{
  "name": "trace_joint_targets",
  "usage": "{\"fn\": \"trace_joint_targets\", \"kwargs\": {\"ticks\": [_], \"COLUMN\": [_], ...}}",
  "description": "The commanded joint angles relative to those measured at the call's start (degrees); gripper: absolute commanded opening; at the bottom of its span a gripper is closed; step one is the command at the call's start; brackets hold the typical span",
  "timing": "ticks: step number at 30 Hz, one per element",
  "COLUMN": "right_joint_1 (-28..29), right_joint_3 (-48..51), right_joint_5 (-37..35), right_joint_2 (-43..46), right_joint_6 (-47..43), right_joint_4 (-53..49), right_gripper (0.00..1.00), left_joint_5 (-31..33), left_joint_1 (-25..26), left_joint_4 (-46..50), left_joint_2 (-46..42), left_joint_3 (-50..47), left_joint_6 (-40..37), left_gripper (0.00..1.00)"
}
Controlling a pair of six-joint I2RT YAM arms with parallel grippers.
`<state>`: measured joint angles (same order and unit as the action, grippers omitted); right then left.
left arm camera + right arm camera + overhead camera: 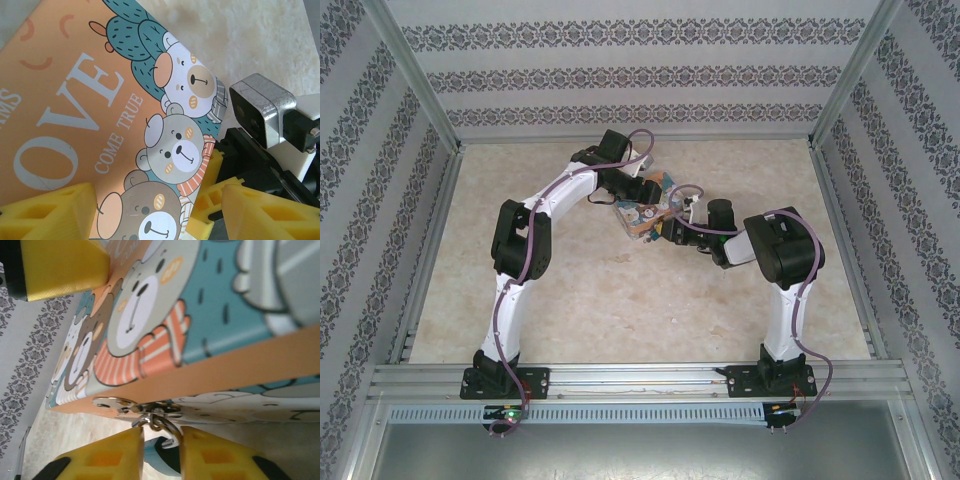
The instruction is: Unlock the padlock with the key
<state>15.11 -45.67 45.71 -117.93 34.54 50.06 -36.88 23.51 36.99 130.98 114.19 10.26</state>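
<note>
Setting: walls (620,70) papered in grey patterned stripes stood on three sides of a pale, marbled bench (620,300), with a metal rail (640,375) along the near edge.
Arms: both reached toward the far middle of the bench and met at a tin (75,100).
Tin: it was orange, printed with cartoon bears, a green cactus and large white letters. From above it sat tilted between the two wrists.
Left end effector (159,192): its yellow fingers stood wide apart with the tin between them. In the right wrist view one of these fingers (65,265) lay pressed against the printed lid. It had hold of the tin.
Right end effector (161,431): its two yellow fingers stood close together, leaving only a narrow gap at the tin's edge. The lock sat in that gap. I could not tell whether the fingers were pressing on it.
Padlock (161,456): its blue-teal body hung below the tin's orange side wall, between the right fingers. Its silvery loop (167,425) passed through a metal clasp (112,402) on that wall.
Right wrist camera (260,107): a silver block, just beside the tin's right edge in the left wrist view.
</note>
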Motion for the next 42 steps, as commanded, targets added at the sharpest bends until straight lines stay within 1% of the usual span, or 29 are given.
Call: {"fn": "trace_joint_targets", "kwargs": {"ticks": [1, 12, 15, 24, 30, 35, 42], "right_joint_1": [0.49, 0.62, 0.45, 0.18, 0.87, 0.98, -0.31], "right_joint_3": [0.32, 0.54, 1.56, 5.21, 6.29, 6.72, 9.39], "right_joint_5": [1.93, -0.73, -2.60, -9.04, -12.46, -14.21, -16.09], "right_joint_2": [1.29, 1.23, 1.13, -0.43, -1.12, -0.68, 3.06], "right_joint_6": [-1.06, 4.38, 7.38, 20.80, 26.62, 27.35, 24.46], "right_joint_4": [2.06, 5.32, 7.24, 20.45, 23.12, 22.94, 20.42], "right_gripper": [0.19, 0.00, 0.00, 0.00, 0.00, 0.00, 0.00], "left_joint_5": [1.00, 0.85, 0.94, -0.20, -0.38, -0.29, -1.12], "left_joint_1": [-0.39, -0.39, -0.37, -0.35, -0.39, -0.39, -0.56], "left_joint_4": [5.52, 4.51, 3.88, 1.32, 0.43, 0.45, 0.06], "left_joint_2": [0.69, 0.12, -0.52, -2.12, -2.57, -2.65, -3.92], "left_joint_3": [-2.32, -4.17, -5.24, -9.69, -11.44, -11.38, -10.09], "left_joint_6": [0.27, 0.55, 0.70, 2.08, 2.48, 2.35, 2.70], "left_gripper": [0.68, 0.67, 0.67, 0.67, 0.67, 0.67, 0.69]}}
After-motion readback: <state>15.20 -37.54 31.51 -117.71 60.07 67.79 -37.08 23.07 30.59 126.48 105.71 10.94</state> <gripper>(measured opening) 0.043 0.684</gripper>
